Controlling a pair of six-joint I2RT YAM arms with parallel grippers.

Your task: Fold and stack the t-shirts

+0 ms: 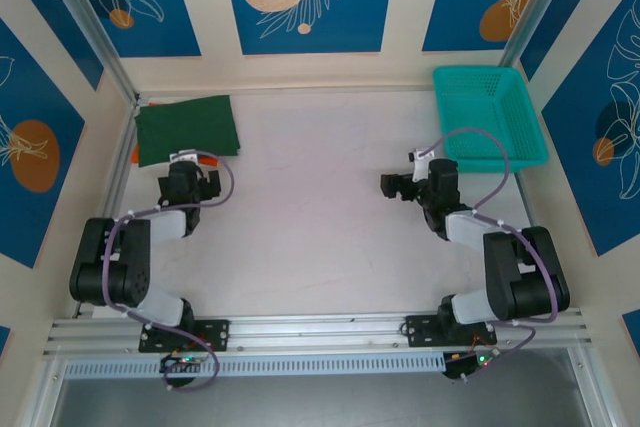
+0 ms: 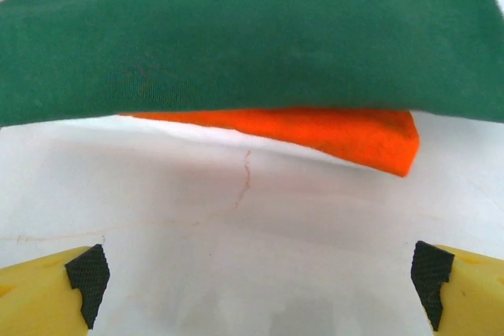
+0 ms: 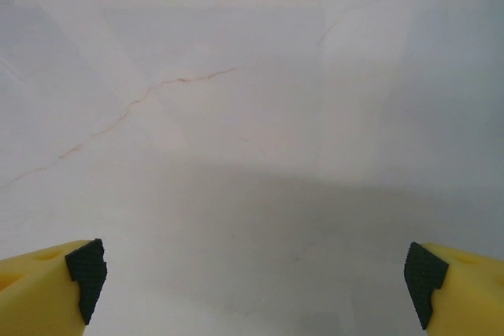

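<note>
Left gripper (image 2: 260,273): fingers wide apart, holding nothing, just before shirts. Right gripper (image 3: 256,273): same, over table (image 1: 320,247). Green shirt (image 2: 252,29): folded, far left corner, long side left-right, atop orange shirt (image 2: 346,135). Basket (image 1: 475,72): far right.

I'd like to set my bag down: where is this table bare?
The widest bare table lies in the middle, between the left arm and right arm, running to the far wall between the green shirt and the teal basket. Crowded: the far left corner, where the left pincer faces the green shirt lying over the orange shirt.
</note>
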